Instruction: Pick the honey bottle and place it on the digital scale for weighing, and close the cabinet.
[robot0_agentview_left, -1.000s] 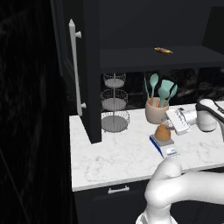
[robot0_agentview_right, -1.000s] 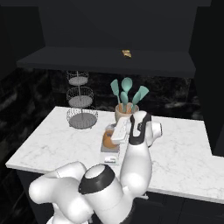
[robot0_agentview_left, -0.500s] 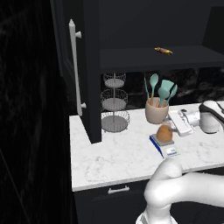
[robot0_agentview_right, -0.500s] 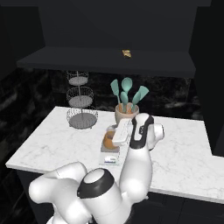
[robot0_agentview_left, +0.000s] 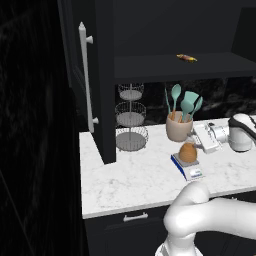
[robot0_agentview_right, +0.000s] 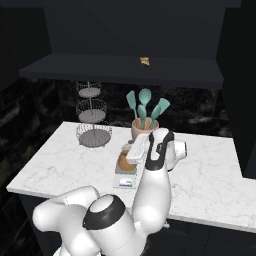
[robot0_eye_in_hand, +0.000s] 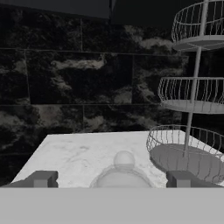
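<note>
Gripper (robot0_eye_in_hand: 109, 178) fingers stand spread wide either side of the honey bottle's cap, grasping nothing. Largest in sight, the black cabinet (robot0_agentview_left: 92, 75) has its door swung open over the marble counter (robot0_agentview_left: 135, 180). On that counter sits a three-tier wire stand (robot0_agentview_left: 131, 120), then the blue digital scale (robot0_agentview_left: 188, 168), with the honey bottle (robot0_agentview_left: 187, 152) upright on its plate.

The two dark fingertips (robot0_eye_in_hand: 42, 179) stand wide apart at the bottom of the hand view, and the honey bottle (robot0_eye_in_hand: 122, 174) sits between them, touching neither, its pale rounded cap uppermost (its body shows here as washed-out grey). It rests above the white marble counter (robot0_eye_in_hand: 74, 153). To the right stands a three-tier wire basket stand (robot0_eye_in_hand: 191, 105), before a black marbled wall (robot0_eye_in_hand: 78, 78).
</note>
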